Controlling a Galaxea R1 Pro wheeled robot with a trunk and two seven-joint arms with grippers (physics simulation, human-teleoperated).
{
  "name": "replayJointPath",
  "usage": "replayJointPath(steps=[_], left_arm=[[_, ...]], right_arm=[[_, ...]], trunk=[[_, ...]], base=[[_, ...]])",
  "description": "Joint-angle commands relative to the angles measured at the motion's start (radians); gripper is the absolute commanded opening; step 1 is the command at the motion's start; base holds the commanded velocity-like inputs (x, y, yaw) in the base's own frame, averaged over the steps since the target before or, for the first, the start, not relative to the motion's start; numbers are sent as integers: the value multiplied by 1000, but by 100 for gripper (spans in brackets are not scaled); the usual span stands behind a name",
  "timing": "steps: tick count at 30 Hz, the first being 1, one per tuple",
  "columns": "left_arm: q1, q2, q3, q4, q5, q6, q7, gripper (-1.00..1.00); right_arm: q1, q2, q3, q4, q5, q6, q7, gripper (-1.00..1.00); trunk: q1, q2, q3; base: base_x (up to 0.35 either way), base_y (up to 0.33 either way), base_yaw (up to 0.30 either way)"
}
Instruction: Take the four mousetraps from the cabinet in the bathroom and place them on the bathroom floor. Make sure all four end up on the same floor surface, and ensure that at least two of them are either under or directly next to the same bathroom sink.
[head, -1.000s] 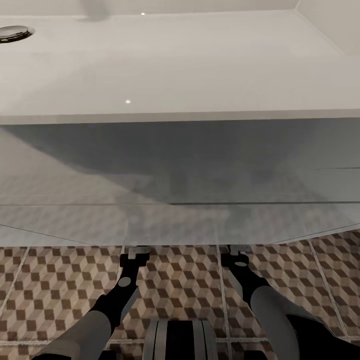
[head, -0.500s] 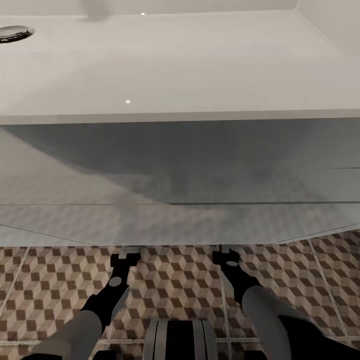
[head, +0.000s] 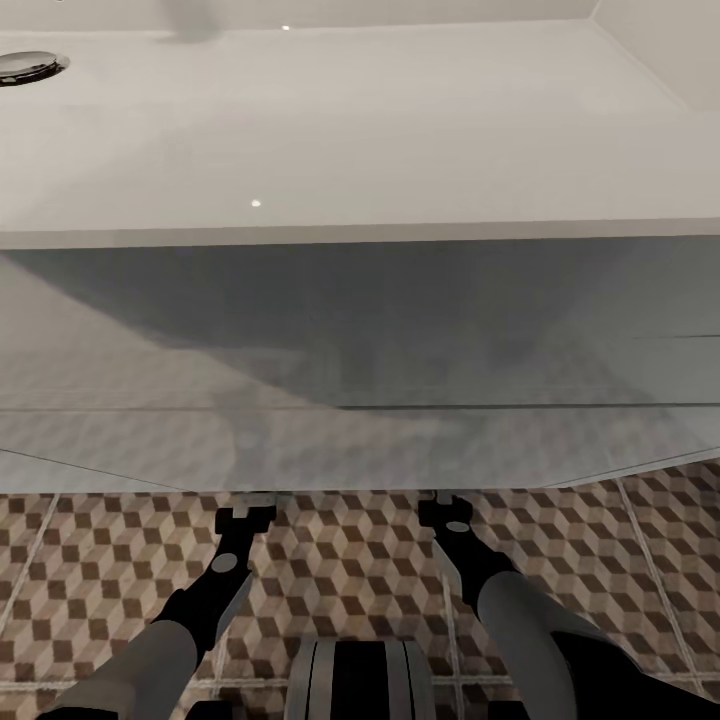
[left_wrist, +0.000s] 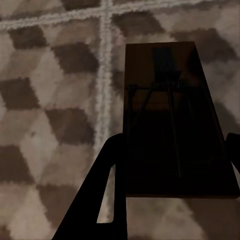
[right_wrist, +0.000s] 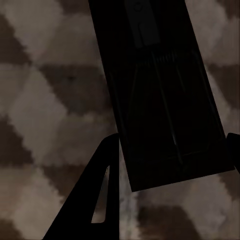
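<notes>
Held above the tiled floor (left_wrist: 45, 100), one mousetrap (left_wrist: 172, 120) is seen between the spread fingers of the left gripper (left_wrist: 170, 185), long axis along them. Second mousetrap (right_wrist: 160, 90) likewise sits between the parted right gripper (right_wrist: 172, 170) fingers, slightly skewed.

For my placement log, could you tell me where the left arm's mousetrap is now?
In the left wrist view, the mousetrap sits between the left gripper fingers, over the bathroom floor.
</notes>
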Motion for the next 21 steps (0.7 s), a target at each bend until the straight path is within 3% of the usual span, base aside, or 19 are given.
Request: replayJointPath(steps=[1,13,21], left_arm=[[-1,1,-5,1,-10,0,12,-100],[-1,-3,-6,0,-18,0,17,-100],[-1,-2,-6,-2,-20,-7,22,-100]], right_arm=[[-1,0,-8,1,8,-4,-2,-100],[-1,-5,-8,4,6,-5,-2,-100],[-1,-7,-7,4,7,-5,-2,-100]], trunk=[[0,0,0],[0,0,0],[0,0,0]], base=[[0,0,0],[1,0,0],[114,28,0]])
